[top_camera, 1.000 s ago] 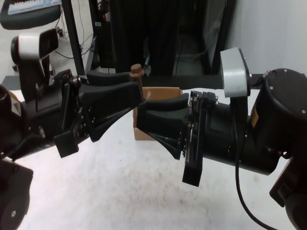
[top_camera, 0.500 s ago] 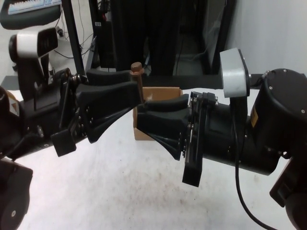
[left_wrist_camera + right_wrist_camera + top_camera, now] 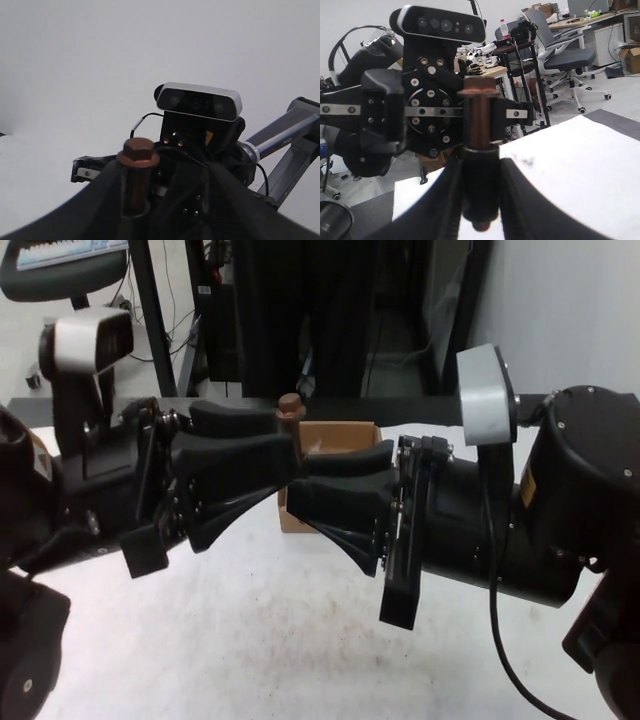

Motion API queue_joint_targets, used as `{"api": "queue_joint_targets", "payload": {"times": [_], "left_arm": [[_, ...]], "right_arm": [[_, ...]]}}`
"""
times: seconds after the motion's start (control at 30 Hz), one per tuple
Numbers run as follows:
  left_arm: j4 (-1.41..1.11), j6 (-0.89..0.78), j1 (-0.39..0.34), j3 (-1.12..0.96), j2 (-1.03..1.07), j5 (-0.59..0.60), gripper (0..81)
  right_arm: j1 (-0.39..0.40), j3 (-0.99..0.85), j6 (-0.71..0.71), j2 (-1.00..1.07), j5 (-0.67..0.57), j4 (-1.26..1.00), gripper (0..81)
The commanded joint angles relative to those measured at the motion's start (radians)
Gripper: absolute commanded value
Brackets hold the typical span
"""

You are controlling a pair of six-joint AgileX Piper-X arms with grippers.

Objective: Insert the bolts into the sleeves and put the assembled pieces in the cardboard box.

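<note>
Bolt (image 3: pixel 479 115) sits in sleeve (image 3: pixel 480 186); cardboard box (image 3: pixel 340 434) beyond

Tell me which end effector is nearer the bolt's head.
Left. The left end effector grips the bolt just below its head; the right end effector holds the sleeve farther down the bolt.

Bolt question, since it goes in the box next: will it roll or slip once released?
Probably stiff and heavy for its size: the bolt looks like coppery metal. Its round shank could roll, though the hex head and the sleeve around it should limit that.
</note>
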Motion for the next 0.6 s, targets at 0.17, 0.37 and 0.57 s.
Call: {"api": "queue_joint_targets", "payload": {"times": [0.17,0.37,0.57], "left_arm": [[0.149,0.160,-0.001,-0.007,-0.003,-0.011,46.5],[0.250,0.255,-0.001,-0.007,-0.003,-0.030,46.5],[0.166,0.213,0.001,-0.007,-0.003,-0.030,46.5]], "right_arm": [[-0.005,-0.011,0.000,-0.007,-0.038,-0.024,0.8],[-0.005,-0.011,0.008,-0.007,-0.038,-0.024,0.8],[-0.005,-0.011,0.008,-0.007,-0.038,-0.024,0.8]]}}
